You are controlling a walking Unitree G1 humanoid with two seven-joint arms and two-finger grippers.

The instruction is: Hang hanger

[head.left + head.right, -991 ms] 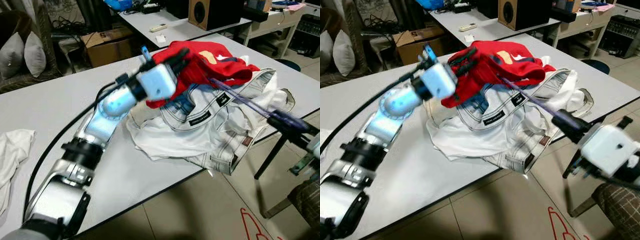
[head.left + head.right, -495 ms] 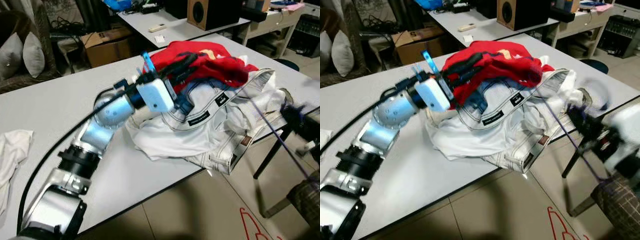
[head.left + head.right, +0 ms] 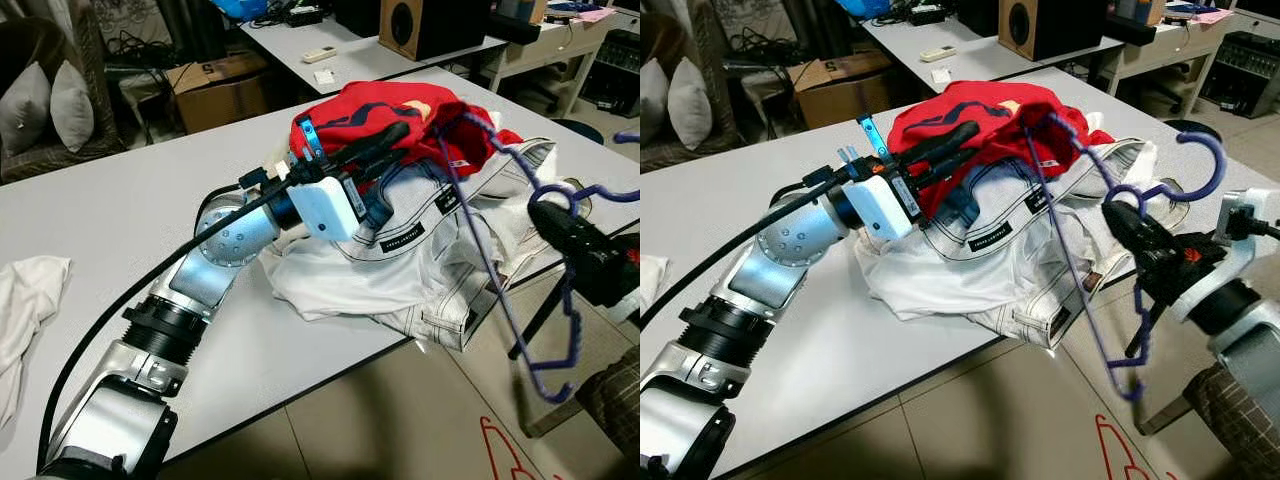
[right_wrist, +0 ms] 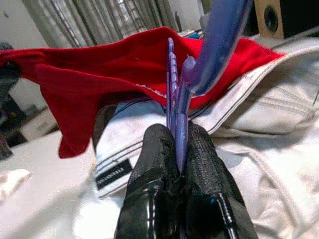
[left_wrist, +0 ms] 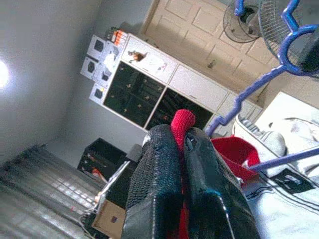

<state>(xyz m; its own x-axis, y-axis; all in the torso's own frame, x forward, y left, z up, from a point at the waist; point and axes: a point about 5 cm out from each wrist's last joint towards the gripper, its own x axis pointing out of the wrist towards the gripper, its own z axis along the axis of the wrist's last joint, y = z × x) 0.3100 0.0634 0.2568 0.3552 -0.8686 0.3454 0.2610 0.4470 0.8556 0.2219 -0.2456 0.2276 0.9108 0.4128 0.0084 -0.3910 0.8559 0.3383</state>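
Two hands busy. Head view: left hand (image 3: pixel 385 140) pinched red shirt (image 3: pixel 380 105) atop jeans (image 3: pixel 420 250) on worktop (image 3: pixel 100 210); right hand (image 3: pixel 1120 222) clamped purple hanger (image 3: pixel 1080 260) beside worktop edge. Wrist views: same grips. Step: threading hanger into shirt; next needs neck opening held wide.

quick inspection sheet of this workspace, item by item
surface: grey table, clothes heaped at its right end
job's things: purple hanger, one end at the red garment's opening, hook up by the right gripper
clutter: white denim pile; white cloth at the table's left edge
grippers: left gripper shut on the red garment; right gripper shut on the hanger
cables: black cable along the left arm
surroundings: cardboard box, speaker, cushions, second table behind
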